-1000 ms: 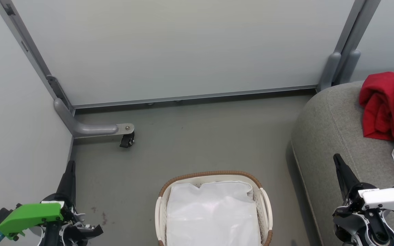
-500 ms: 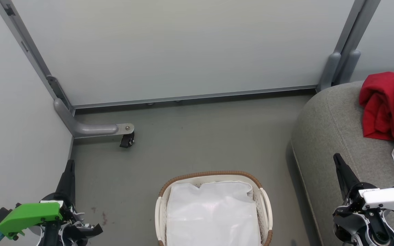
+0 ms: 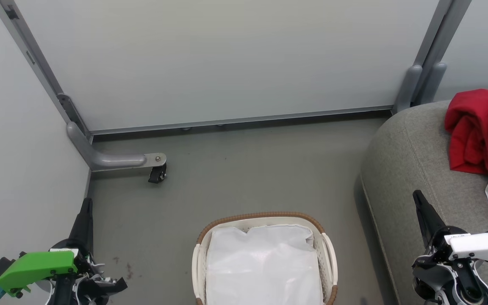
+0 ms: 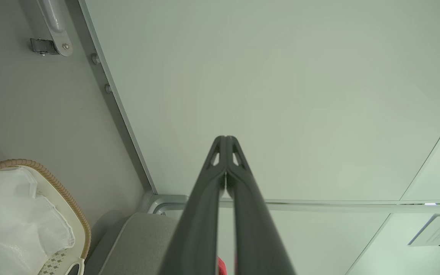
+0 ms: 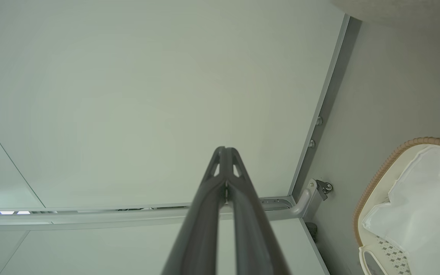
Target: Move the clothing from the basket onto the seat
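- Our left gripper (image 3: 86, 206), its two long dark fingers pressed together on nothing, sits at 8 o'clock. Our right gripper (image 3: 418, 198) at 4 o'clock is likewise closed and empty.
- At 6 o'clock, the small oval cream plastic basket (image 3: 265, 215) holds its white cloth liner (image 3: 263, 262).
- The bright red clothing (image 3: 477, 127) lies at 3 o'clock on the large grey woven seat (image 3: 413, 161).
- Nothing has shifted this past second, so we judge the task done.
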Available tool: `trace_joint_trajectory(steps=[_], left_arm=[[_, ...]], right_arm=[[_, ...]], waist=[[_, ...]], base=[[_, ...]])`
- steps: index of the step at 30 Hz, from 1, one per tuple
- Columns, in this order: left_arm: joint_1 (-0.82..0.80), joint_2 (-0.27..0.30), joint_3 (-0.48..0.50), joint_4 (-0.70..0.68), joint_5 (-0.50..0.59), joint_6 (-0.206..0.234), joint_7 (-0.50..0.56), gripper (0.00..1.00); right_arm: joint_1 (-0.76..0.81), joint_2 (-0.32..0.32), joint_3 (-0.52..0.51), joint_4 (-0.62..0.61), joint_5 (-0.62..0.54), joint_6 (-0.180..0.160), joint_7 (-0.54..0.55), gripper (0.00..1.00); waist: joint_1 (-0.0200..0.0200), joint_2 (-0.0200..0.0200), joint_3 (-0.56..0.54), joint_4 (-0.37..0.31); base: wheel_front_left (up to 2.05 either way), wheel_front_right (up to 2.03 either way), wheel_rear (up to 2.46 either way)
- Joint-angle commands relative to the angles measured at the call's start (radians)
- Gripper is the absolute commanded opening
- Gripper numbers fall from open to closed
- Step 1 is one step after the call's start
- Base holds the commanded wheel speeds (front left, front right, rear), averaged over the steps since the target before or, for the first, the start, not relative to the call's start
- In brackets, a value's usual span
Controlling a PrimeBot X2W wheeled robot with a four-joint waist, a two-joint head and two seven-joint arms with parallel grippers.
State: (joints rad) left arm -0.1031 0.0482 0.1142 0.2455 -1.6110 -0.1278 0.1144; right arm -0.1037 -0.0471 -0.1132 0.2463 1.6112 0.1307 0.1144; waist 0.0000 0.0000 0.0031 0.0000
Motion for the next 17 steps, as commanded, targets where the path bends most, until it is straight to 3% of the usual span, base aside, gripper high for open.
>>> trace_joint_trajectory(steps=[1, 17], left_arm=[[-0.011, 0.004, 0.003, -0.002, -0.004, -0.006, 0.003, 0.00], [-0.011, 0.004, 0.003, -0.002, -0.004, -0.006, 0.003, 0.00]], right_arm=[[-0.009, -0.006, -0.003, -0.004, 0.003, 0.000, 0.003, 0.00], [-0.009, -0.006, -0.002, -0.004, 0.003, 0.000, 0.003, 0.00]], waist=[[0.0000, 0.0000, 0.000, 0.000], [0.0000, 0.0000, 0.000, 0.000]], base=[[0.00, 0.00, 0.00], [0.00, 0.00, 0.00]])
